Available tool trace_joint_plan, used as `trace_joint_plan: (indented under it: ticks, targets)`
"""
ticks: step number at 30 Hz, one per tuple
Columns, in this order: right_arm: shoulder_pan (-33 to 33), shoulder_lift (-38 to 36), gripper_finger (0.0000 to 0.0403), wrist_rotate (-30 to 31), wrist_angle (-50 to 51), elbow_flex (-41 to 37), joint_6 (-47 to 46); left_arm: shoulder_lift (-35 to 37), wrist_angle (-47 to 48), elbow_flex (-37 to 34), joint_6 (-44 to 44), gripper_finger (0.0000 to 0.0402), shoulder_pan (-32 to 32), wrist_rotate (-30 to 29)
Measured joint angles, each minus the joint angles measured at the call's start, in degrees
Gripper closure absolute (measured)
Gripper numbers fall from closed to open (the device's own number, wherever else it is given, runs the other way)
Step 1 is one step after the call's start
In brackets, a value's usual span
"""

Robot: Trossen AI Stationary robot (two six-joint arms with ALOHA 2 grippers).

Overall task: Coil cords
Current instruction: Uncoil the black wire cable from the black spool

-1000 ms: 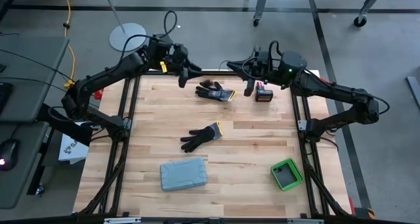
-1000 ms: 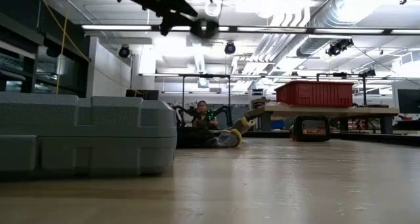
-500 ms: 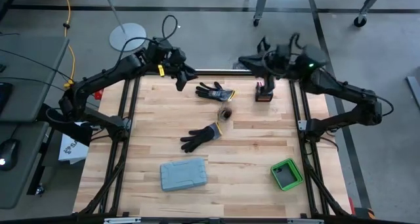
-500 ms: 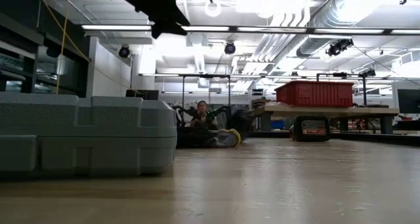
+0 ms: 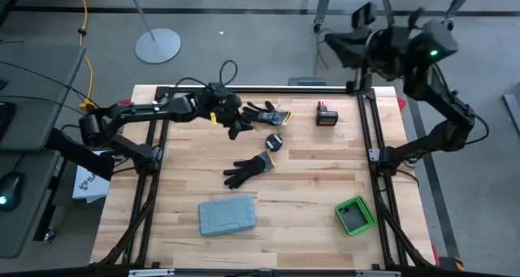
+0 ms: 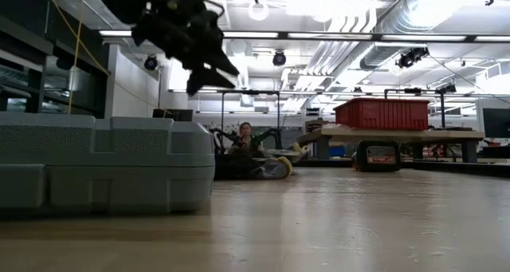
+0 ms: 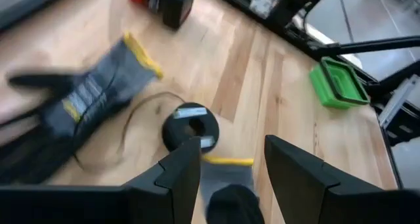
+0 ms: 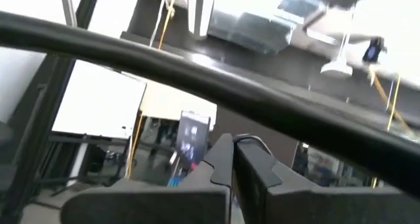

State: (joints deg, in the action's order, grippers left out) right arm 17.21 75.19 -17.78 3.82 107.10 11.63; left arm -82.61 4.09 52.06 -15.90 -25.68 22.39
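cord coil (image 5: pixel 275 141) | small black ring, wound | flat on table | loose strand trailing (image 7: pixel 141 109)

Our left arm stretches low across the table's far side, our left gripper (image 5: pixel 237 127) with its fingers (image 7: pixel 180 173) spread apart. Our right arm is raised high beyond the far edge, our right gripper (image 8: pixel 234 159) pressed closed.

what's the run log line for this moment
left end effector: open, left of coil | coil: on table between gloves | right end effector: shut, raised off table
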Motion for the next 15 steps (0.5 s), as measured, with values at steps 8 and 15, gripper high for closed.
trace_joint_plan:
  ticks: [8,15]
  targets:
    - [0.00,2.04,0.0403,0.34,7.32,9.11,4.86,-7.93,-0.45,0.04,-2.15,0.0238,1.93,-0.74]
    - [0.33,2.06,0.0403,1.40,8.12,10.29,5.44,-15.29,0.55,0.04,-5.62,0.0238,2.68,-1.00]
